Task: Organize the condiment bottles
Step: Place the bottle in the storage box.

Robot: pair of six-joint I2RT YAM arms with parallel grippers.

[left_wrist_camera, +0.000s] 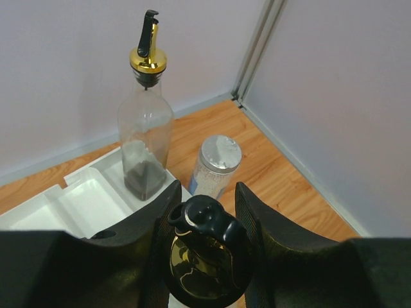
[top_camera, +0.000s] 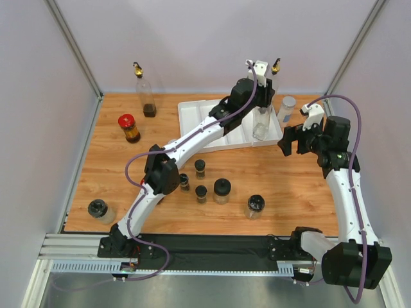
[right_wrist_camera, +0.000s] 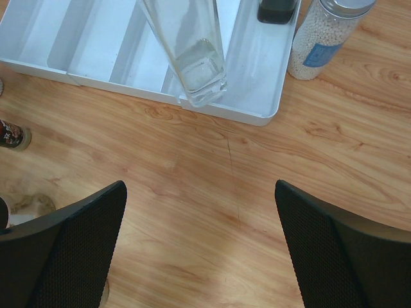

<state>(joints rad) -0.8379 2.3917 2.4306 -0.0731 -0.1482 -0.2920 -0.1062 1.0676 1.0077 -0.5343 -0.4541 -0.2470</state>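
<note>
My left fingers (left_wrist_camera: 243, 215) are clamped tight on the gold spout of a tall clear bottle (top_camera: 261, 122). Its base is at the near end of the white tray's (top_camera: 192, 115) right-hand compartment, in front of a second tall bottle (left_wrist_camera: 146, 147) with dark contents. My right fingers (top_camera: 291, 138) are spread wide and hold nothing, over the desk (right_wrist_camera: 192, 167) by the tray's corner, near the grey-lidded jar (right_wrist_camera: 324, 38).

Wood-grain tabletop (top_camera: 289, 186), light orange, matte. Plain pale grey-lilac walls: back wall (top_camera: 192, 38) at 12 o'clock, side walls (top_camera: 32, 128) at 9 and 3. Aluminium corner posts (top_camera: 74, 48) at 11 and 1. Black strip (top_camera: 218, 242) and aluminium rail (top_camera: 70, 249) at 6. Light even, shadows soft.
</note>
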